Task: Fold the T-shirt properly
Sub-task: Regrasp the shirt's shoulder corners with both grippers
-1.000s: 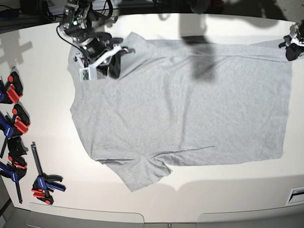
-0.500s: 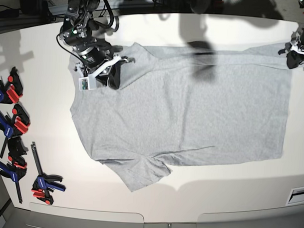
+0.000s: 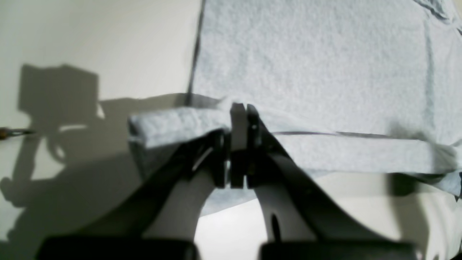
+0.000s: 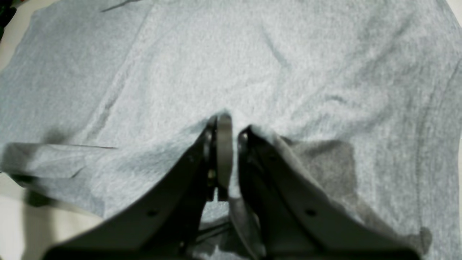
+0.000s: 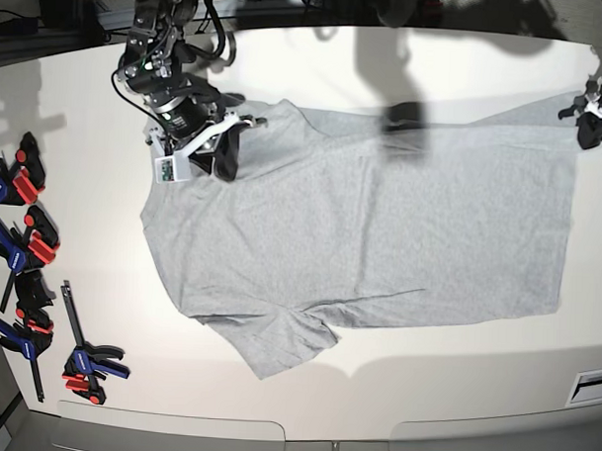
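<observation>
Closest to each wrist camera, the grip itself is seen. The left end effector (image 3: 239,119) is closed tight, with a doubled strip of the T-shirt (image 5: 380,228) pinched between its pads at the far hem corner. The right end effector (image 4: 227,126) is likewise clamped shut on a raised ridge of cloth, apparently at the far shoulder or sleeve, though the exact seam cannot be told.

Just beyond the left end effector, a narrow band of cloth is turned over along the edge, and bare tabletop (image 3: 90,47) shows to one side. Beyond the right end effector the grey fabric spreads away in soft creases.

Farther out, in the base view, the garment is seen lying nearly flat on the tabletop, plain side up, the near sleeve (image 5: 277,338) loose at the edge opposite both end effectors. A row of clamps (image 5: 28,246) lies well apart from the cloth.

The step in hand is judged to be the lengthwise fold of the far side toward the near one. It would be done well if both pinched points were raised together and carried at the same pace, so that the edge between them is kept taut and straight. The cloth should be lifted only enough to clear the layer below, and laid down parallel to the near edge before release. A lag by either end effector would likely skew the fold.
</observation>
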